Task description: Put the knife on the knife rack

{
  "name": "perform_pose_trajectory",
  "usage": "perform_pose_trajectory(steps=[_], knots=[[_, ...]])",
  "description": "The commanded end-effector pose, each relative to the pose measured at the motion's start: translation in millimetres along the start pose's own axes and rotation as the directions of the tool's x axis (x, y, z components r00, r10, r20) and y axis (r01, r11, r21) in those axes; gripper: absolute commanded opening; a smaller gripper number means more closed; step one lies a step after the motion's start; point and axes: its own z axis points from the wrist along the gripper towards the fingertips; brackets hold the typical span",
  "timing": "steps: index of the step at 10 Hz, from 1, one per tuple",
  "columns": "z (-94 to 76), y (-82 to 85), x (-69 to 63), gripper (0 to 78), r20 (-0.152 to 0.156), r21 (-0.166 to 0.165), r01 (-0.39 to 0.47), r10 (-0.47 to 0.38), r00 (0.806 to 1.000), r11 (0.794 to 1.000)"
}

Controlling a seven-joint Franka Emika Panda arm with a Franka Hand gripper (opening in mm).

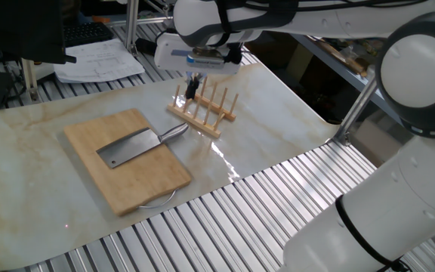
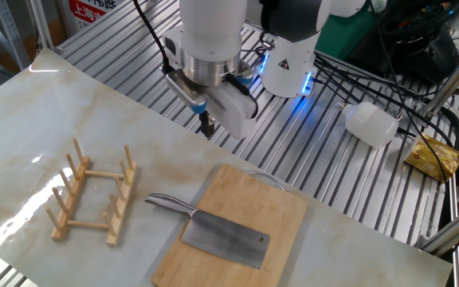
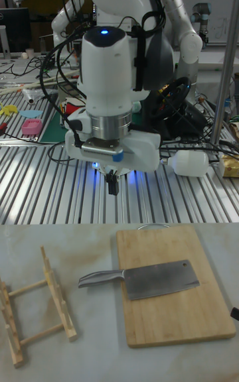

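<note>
gripper [image 3: 113, 186] – empty, fingers pressed together, hanging above the table's far edge | knife [image 3: 141, 279] – flat on cutting board [image 3: 196, 322], handle overhanging toward rack [image 3: 36, 307] | advice – open first, descend square over the handle

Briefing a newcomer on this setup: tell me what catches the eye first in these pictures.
The broad grey steel cleaver lies flat on the large bamboo cutting board, its silvery handle overhanging the board's edge toward the small light-wood peg rack. The white robot arm's gripper hangs above the table's far edge, holding nothing.
</note>
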Motion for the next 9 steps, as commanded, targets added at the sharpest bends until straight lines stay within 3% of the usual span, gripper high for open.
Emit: perform_pose_trajectory(steps=[1, 4, 9], knots=[[10.4, 1.8, -11.2, 0.0, -0.001, -0.024, -0.109, 0.109, 0.994, 0.994], [23.9, 3.0, -25.1, 0.0, 0.013, -0.034, -0.135, 0.135, 0.991, 0.990], [27.1, 2.7, -27.9, 0.0, 0.024, -0.044, -0.163, 0.165, 0.986, 0.986]])
